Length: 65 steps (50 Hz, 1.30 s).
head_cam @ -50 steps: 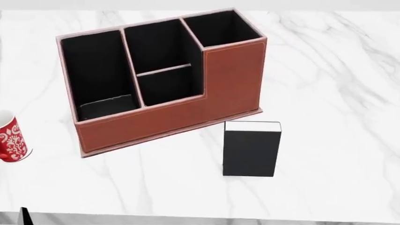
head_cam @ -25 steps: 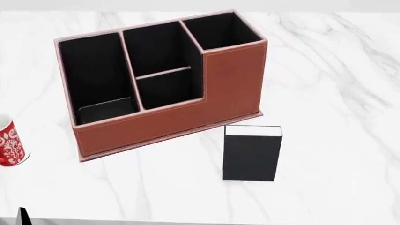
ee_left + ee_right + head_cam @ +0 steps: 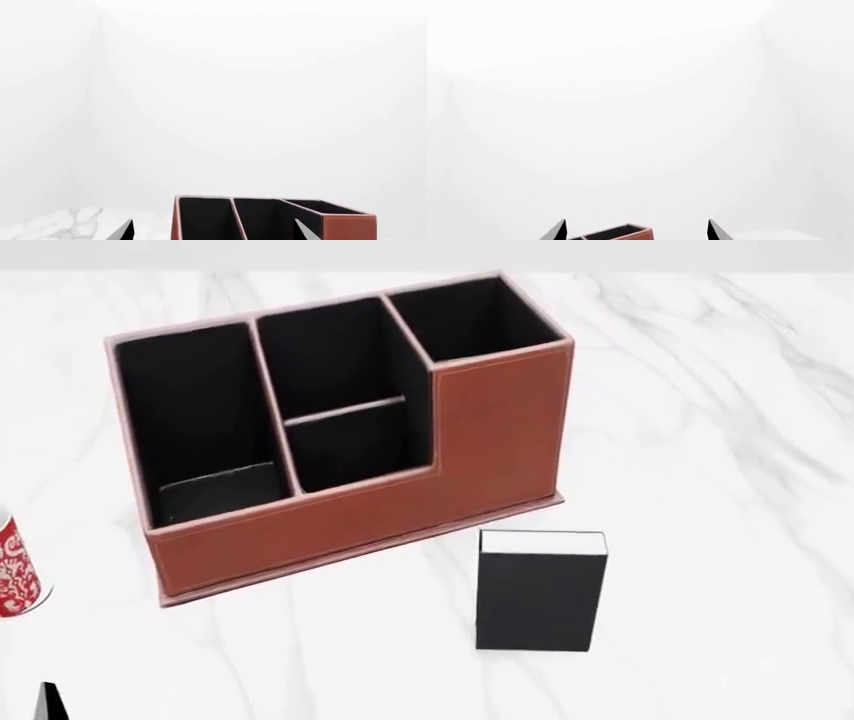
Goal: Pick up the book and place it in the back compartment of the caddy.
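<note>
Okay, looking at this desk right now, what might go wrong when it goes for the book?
1. The book stands upright on the marble table, apart from the caddy; a sideways nudge from a tool could tip it over.
2. The back compartment is narrow, behind a short divider, so the book may catch on the rim or land in the front cell.
3. The red mug sits near the left arm's path.

The left gripper (image 3: 210, 231) shows only two dark fingertips, spread wide apart with nothing between them. The right gripper (image 3: 637, 231) looks the same: its fingertips (image 3: 557, 231) stand well apart and grip nothing.
</note>
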{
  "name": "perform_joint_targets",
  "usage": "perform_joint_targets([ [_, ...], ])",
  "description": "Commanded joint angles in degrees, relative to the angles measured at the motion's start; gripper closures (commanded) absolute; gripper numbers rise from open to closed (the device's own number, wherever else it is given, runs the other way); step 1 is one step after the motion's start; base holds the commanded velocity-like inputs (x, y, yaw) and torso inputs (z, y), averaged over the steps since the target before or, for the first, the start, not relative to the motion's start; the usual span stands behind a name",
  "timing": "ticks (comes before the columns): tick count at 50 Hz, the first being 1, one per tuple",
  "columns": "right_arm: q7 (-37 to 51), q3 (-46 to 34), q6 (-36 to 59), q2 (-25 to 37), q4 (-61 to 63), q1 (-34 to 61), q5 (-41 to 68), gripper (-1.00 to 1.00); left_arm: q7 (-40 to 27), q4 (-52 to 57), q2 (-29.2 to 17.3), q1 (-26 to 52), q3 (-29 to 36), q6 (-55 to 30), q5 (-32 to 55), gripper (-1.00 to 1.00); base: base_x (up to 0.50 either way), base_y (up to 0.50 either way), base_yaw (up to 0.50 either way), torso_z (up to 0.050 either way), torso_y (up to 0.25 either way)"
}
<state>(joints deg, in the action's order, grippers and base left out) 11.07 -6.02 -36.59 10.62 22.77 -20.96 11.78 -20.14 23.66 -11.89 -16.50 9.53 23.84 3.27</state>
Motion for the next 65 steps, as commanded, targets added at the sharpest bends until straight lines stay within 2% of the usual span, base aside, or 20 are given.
perform_joint_targets([
  [1, 0.4, -0.2, -0.4, 0.3, -0.3, 0.2, -0.1, -1.0, -0.4, -0.4, -0.3, 0.3, 0.4, -0.1, 0.0, -1.0, 0.15, 0.0, 0.0, 0.0, 0.0],
  [65, 2.3, -1.8, -1.0, 2.2, -0.5, 0.3, -0.2, -1.0, -2.5, -0.3, -2.1, 0.6, 2.0, 0.1, 0.3, -1.0, 0.15, 0.0, 0.0, 0.0, 0.0],
])
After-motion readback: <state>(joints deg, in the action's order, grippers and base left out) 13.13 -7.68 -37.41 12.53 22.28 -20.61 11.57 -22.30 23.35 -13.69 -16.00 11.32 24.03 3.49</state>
